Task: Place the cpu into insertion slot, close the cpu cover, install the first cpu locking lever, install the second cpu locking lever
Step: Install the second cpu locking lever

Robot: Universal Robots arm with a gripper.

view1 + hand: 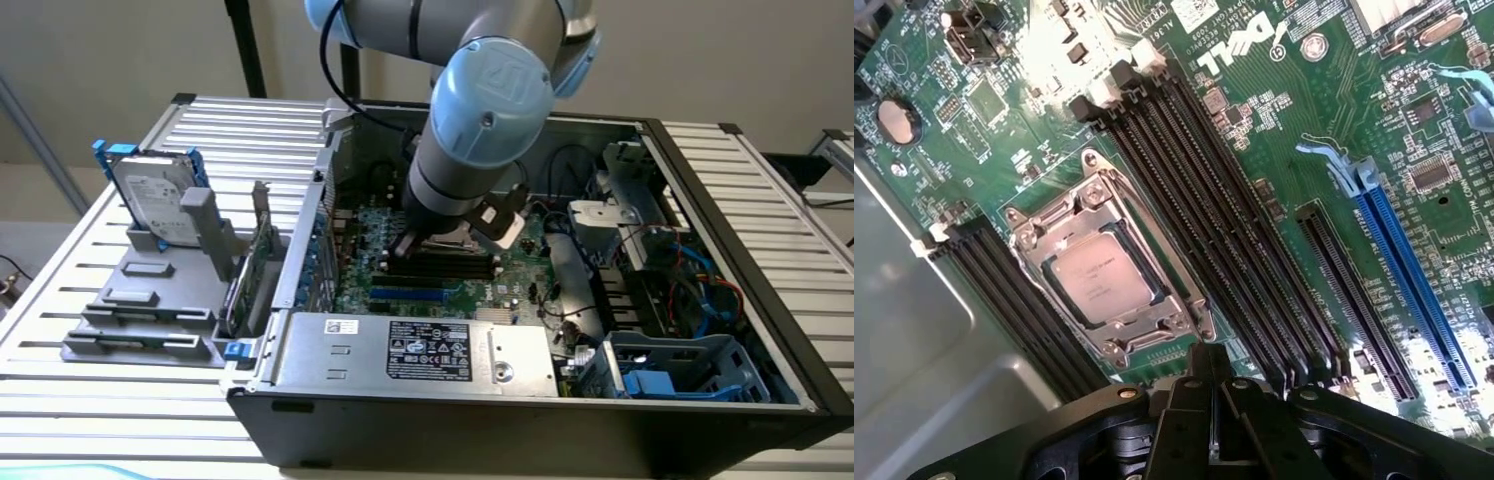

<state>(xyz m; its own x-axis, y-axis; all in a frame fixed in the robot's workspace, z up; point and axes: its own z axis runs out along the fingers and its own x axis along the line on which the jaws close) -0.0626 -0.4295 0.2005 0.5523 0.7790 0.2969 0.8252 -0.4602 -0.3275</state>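
On the exterior view's left we see a grey rack (140,300) on the slatted table (80,400), holding an upright hard drive (150,205). To its right stands the open computer case (534,440), with the power supply (414,352) along its near edge. The arm (487,110) reaches down into the case over the green board (387,275); a blue drive cage (674,370) sits at the exterior view's right.

In the wrist view we see the cpu (1099,280) seated in the slot (1032,238), with the cover (1144,325) lying flat over it, its window framing the chip. Long black memory slots (1194,200) run on both sides of the socket, and a blue slot (1409,270) lies further off. The gripper (1209,400) hangs just above the board near the socket; its black fingers (1194,430) look pressed together, holding nothing.
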